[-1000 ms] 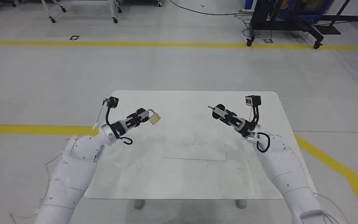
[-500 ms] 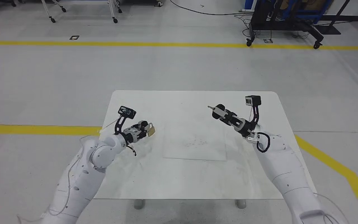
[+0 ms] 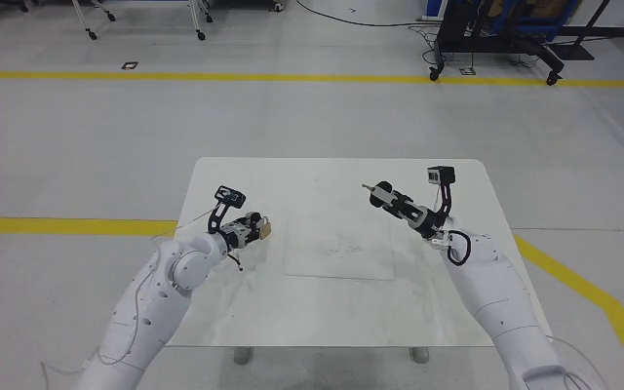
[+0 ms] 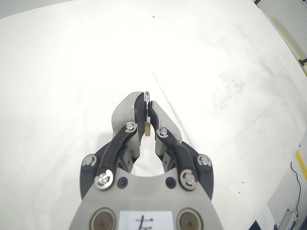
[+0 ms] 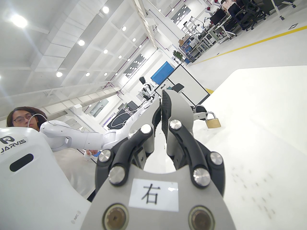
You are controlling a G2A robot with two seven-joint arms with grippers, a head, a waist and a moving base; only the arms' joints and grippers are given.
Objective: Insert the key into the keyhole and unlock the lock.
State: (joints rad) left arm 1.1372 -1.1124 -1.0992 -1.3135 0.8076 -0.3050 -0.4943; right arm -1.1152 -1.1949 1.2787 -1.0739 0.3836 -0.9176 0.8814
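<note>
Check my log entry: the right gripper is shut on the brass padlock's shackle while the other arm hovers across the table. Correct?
Wrong side: the left gripper is shut on the shackle of the brass padlock, as the left wrist view shows; the other arm hovers across the table.

Pretty bright all round. Rows of round ceiling lights (image 5: 81,42) do the work, and the white table (image 4: 72,48) glares almost blown out in the left wrist view. Both wrist views bend hard at the edges, fisheye style.
</note>
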